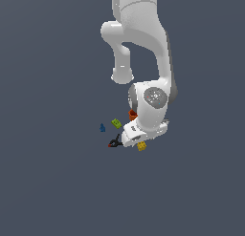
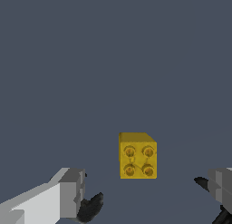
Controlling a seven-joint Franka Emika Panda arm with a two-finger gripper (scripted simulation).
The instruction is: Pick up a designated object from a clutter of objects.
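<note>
On the dark grey tabletop (image 1: 52, 182), small items sit clustered under the white arm (image 1: 143, 34). Yellow block (image 2: 137, 156) lies on the tabletop with four studs facing the wrist camera, sitting between the two fingers (image 2: 68, 193) of the pincer (image 2: 144, 191) but touching neither; pincer is spread wide. In the exterior view the yellow block (image 1: 142, 146) peeks out just under the arm's hand, pincer itself mostly hidden there. Black clamp with red tip (image 1: 114, 143) lies just beside the hand, on the exterior view's left. Lime-green block (image 1: 116, 123) and blue figure (image 1: 102, 128) sit farther toward that left, apart from each other. Orange cup (image 1: 132, 115) is partly hidden behind the wrist.
</note>
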